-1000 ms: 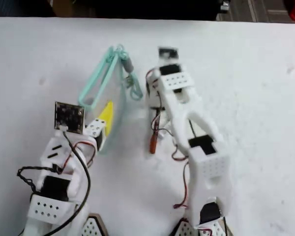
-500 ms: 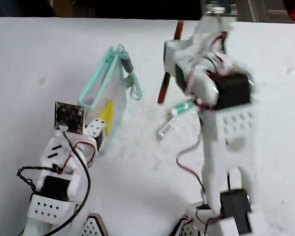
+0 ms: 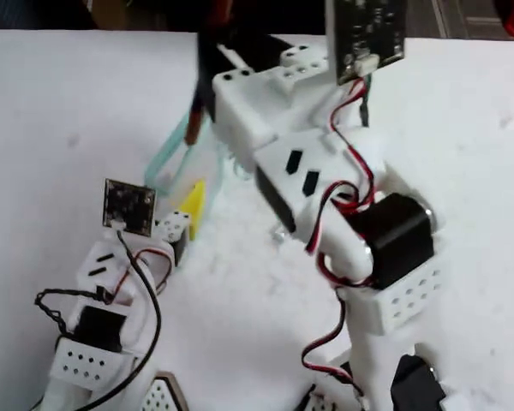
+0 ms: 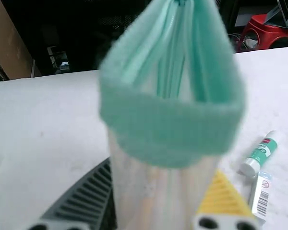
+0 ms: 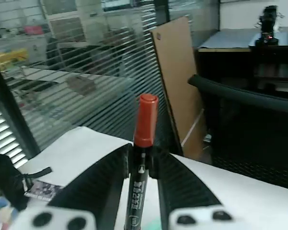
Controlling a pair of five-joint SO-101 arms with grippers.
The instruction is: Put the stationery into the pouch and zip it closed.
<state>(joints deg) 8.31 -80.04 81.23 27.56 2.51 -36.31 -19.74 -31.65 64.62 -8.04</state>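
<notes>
The left gripper (image 3: 185, 214) sits at the near left of the table (image 3: 463, 128), clamped on the near end of the pouch (image 3: 165, 157). In its wrist view the pouch's clear body passes between a grey jaw and a yellow jaw. The teal rim stands open in a loop just beyond them. From above, the pouch runs from this claw towards the far side, and its teal edge shows as a slanted line on the white surface. The far end is hidden under the right arm.

The right gripper (image 5: 141, 149) is held up above the table, closed on the marker (image 5: 140, 163). The two black jaws pinch the dark barrel from either side. The red cap (image 5: 146, 120) sticks out past the fingertips, against the room behind. In the high view the marker appears as a blurred dark bar with a reddish end, hanging over the far part of the pouch near its rim. Whether it touches the pouch cannot be told.

A glue stick (image 4: 260, 152) with a green label lies on the table to the right of the pouch, apart from both claws. A flat item with a barcode label (image 4: 260, 194) lies just beside its white end.
</notes>
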